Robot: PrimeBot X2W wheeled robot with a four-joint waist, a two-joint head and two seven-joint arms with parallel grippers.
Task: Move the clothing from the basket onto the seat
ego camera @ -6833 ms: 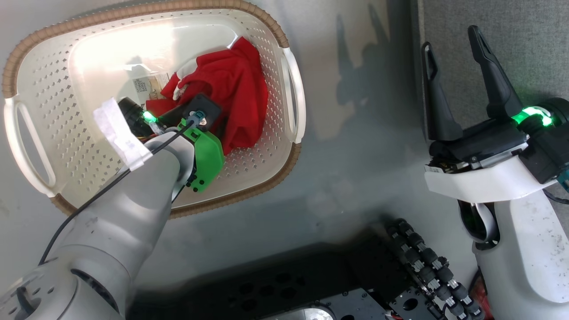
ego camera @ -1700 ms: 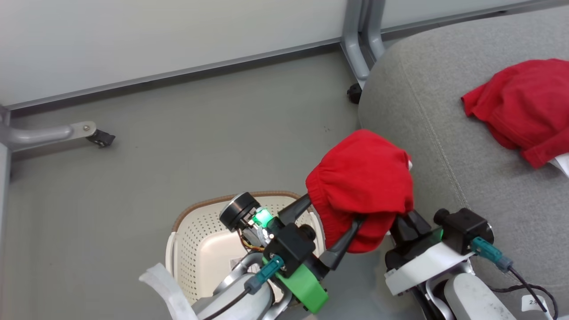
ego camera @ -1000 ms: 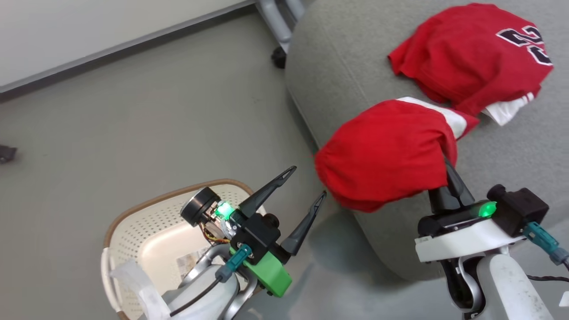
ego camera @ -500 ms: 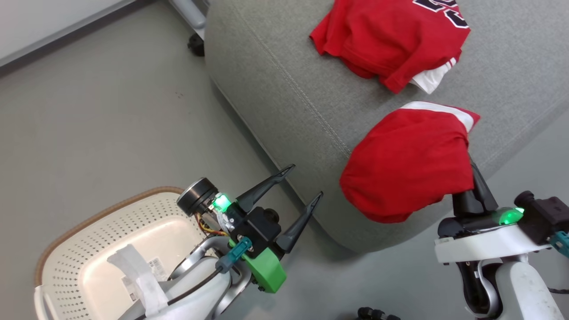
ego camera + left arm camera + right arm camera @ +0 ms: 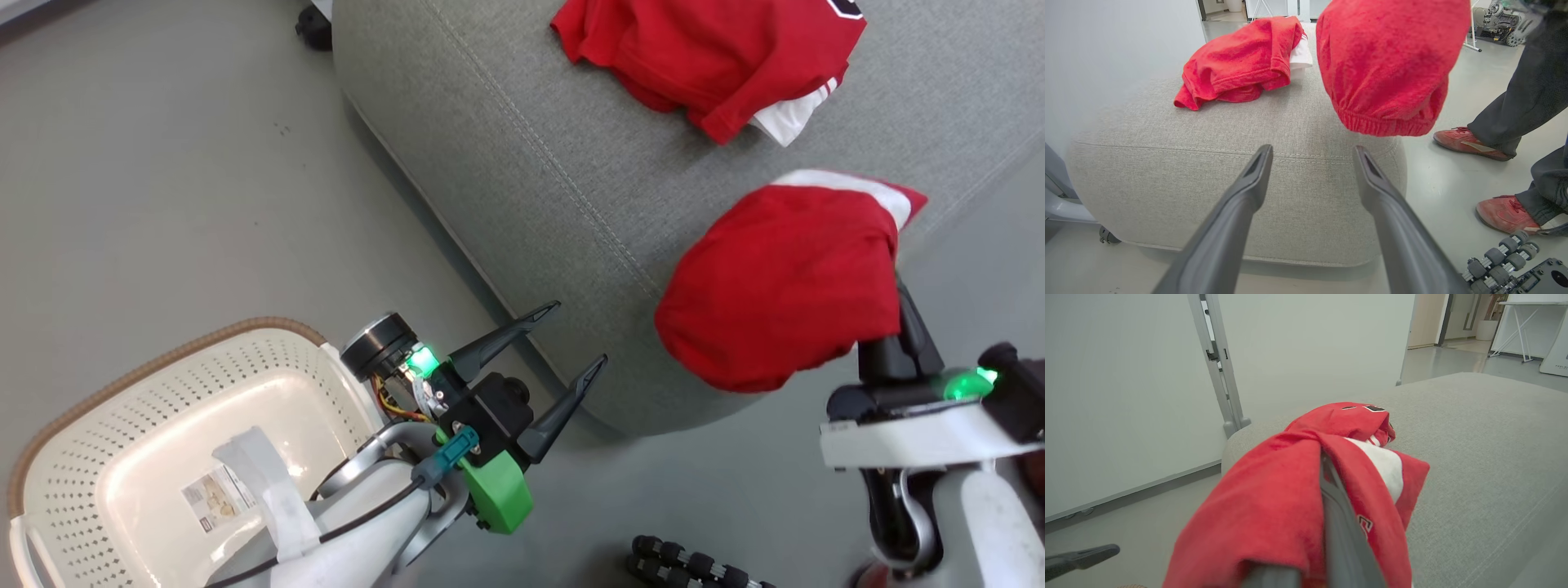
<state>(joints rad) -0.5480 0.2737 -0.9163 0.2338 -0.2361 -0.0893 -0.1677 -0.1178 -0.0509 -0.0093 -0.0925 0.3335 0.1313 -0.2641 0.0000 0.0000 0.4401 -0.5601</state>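
Grey floor (image 5: pixel 163 204) lies under the robot, and on it, well short of the seat (image 5: pixel 531 180), stands the cream laundry basket (image 5: pixel 163 353). No red cloth is visible in it, just a paper label (image 5: pixel 214 494) on its bottom. Between basket and seat the left gripper (image 5: pixel 579 333) hangs with its fingers spread wide and nothing in them, aimed at the seat's front face. Beyond it, the right gripper (image 5: pixel 891 339) is clenched on a red garment (image 5: pixel 775 278) with a white panel and an elastic hem. The cloth is bunched over the fingers and hangs clear above the seat's rounded near corner, partly out over the floor. Farther back, well onto the seat, a red jersey (image 5: pixel 710 49) with dark lettering lies crumpled. Off the seat's side, a person's red shoes (image 5: pixel 1466 143) stand on the floor. Letting go here looks risky: the bundle could land on the sloping corner and slide off. Because the cloth is draped over the fingers, it may also cling when they part.
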